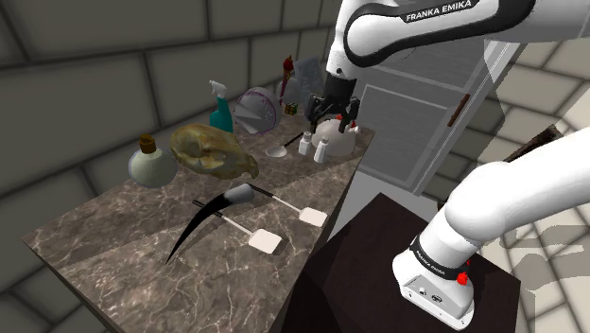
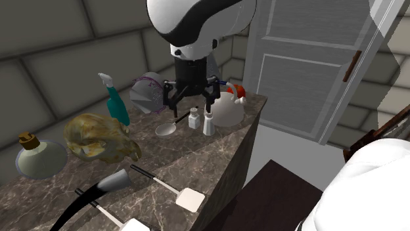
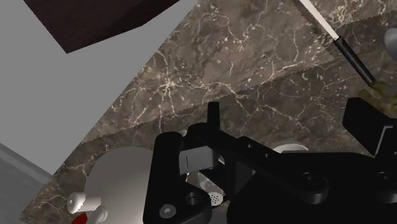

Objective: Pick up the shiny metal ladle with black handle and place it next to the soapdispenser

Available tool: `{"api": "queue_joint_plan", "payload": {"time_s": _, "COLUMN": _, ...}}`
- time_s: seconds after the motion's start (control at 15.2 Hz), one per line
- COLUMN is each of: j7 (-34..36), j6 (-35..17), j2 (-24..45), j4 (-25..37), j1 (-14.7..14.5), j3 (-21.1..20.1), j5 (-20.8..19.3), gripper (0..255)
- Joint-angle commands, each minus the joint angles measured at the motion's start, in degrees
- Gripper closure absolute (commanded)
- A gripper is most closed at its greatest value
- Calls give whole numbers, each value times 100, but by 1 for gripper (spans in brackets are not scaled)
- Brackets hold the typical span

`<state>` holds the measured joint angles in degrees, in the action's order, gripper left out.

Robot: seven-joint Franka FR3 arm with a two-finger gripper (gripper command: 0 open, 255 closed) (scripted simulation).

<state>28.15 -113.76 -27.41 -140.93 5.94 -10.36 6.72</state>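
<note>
Here, closest to the stand (image 1: 378, 255), the dark marbled worktop (image 1: 123, 241) carries two white-bladed spatulas (image 1: 266, 242) and a curved black horn-shaped thing (image 1: 194, 227). Beyond them sit a yellowish skull-like lump (image 1: 213, 151) and a round bottle with a brown top, which I take to be the soap dispenser. Further on lies the ladle (image 1: 277, 150): its pale, shiny bowl rests on the worktop and its thin dark handle runs away towards the far cluster. Just past it stand two small white shakers (image 2: 208, 123), then a round white kettle-like vessel (image 2: 227, 110) with something red behind it. My hand (image 2: 189, 105) hovers over the shakers, fingers spread wide and holding nothing. The ladle's handle end is just beside the finger on the second exterior view's left. Against the wall are a teal spray bottle (image 1: 220, 109) and a tilted strainer (image 1: 255, 109). I judge the ladle stiff and fairly light, but bowl-heavy and slick, so it may swing if pinched at the tip; I would take the black handle across its width, near the middle. I cannot make out whether the handle touches the nearer shaker, or whether it lifts off the surface. In the wrist view the hand's black body blocks much of what lies under it, and the round vessel is cut off at the edge.
</note>
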Motion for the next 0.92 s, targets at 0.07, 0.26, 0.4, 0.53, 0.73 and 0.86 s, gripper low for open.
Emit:
{"api": "queue_joint_plan", "payload": {"time_s": 0.07, "j7": 569, "j6": -579, "j2": 623, "j4": 166, "j1": 176, "j3": -160, "j5": -67, "gripper": 0}}
{"api": "queue_joint_plan", "payload": {"time_s": 0.26, "j7": 1138, "j6": -1099, "j2": 1249, "j4": 370, "j1": 351, "j3": -275, "j5": -213, "gripper": 0}}
{"api": "queue_joint_plan", "payload": {"time_s": 0.4, "j7": 1532, "j6": -1410, "j2": 1671, "j4": 538, "j1": 461, "j3": -328, "j5": -352, "gripper": 0}}
{"api": "queue_joint_plan", "payload": {"time_s": 0.53, "j7": 1937, "j6": -1691, "j2": 2093, "j4": 731, "j1": 559, "j3": -357, "j5": -520, "gripper": 0}}
{"api": "queue_joint_plan", "payload": {"time_s": 0.73, "j7": 2556, "j6": -2053, "j2": 2719, "j4": 1062, "j1": 665, "j3": -336, "j5": -813, "gripper": 0}}
{"api": "queue_joint_plan", "payload": {"time_s": 0.86, "j7": 2965, "j6": -2255, "j2": 3126, "j4": 1308, "j1": 709, "j3": -283, "j5": -1016, "gripper": 0}}
